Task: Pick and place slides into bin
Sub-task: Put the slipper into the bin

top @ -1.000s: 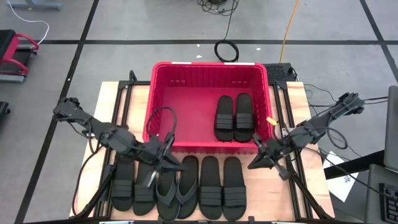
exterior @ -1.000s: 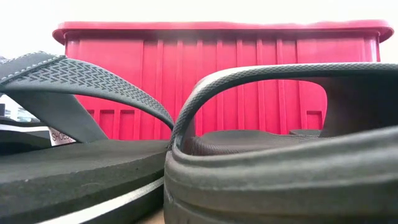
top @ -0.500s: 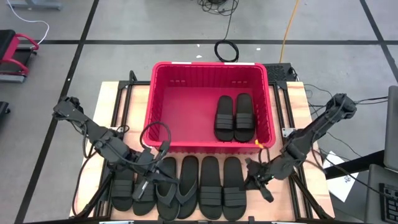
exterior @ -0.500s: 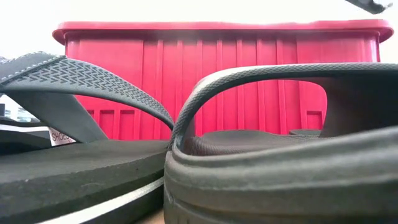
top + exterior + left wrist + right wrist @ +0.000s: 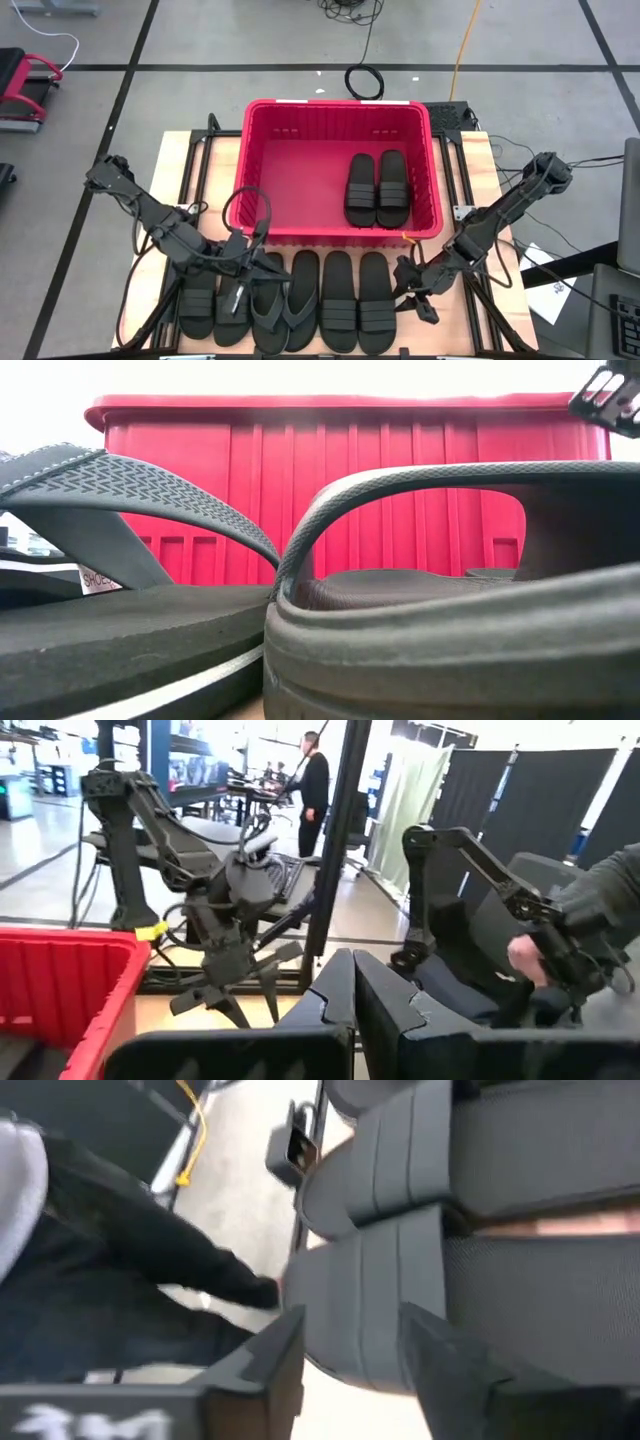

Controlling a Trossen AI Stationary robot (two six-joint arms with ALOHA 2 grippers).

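Along the desk's [image 5: 168,160] front edge we see six black sandals in a row, heels toward the bin. From the left: two band-strap slides [image 5: 213,305], touching side by side, partly covered by the left arm; then the two flip-flops [image 5: 284,300] w/ Y thong straps, side by side; then two more band-strap slides [image 5: 357,290] nearest the right arm.

Over the left pair the left gripper [image 5: 243,284] sits high above the 2nd slide from the left and the 1st flip-flop. In the left wrist view its fingers [image 5: 385,1010] stand nearly together w/ only a thin slit between them, nothing held; we read it as closed.

At the desk's back-centre stands the red bin [image 5: 262,130], its front wall just behind the row of heels. Inside, toward the right side, lies one pair of band-strap slides [image 5: 377,187], side by side & flat on the floor of the bin; the bin's left part holds nothing.

By the desk's front-right, the right gripper [image 5: 408,285] hangs just beside the outer edge of the rightmost slide. Right wrist view shows its fingers [image 5: 440,1360] spread w/ a clear gap, a grey slide [image 5: 370,1280] lying beyond them, not clamped.

Low view: flip-flop strap [image 5: 120,485] and band strap [image 5: 420,480] up close, bin wall [image 5: 350,490] behind.
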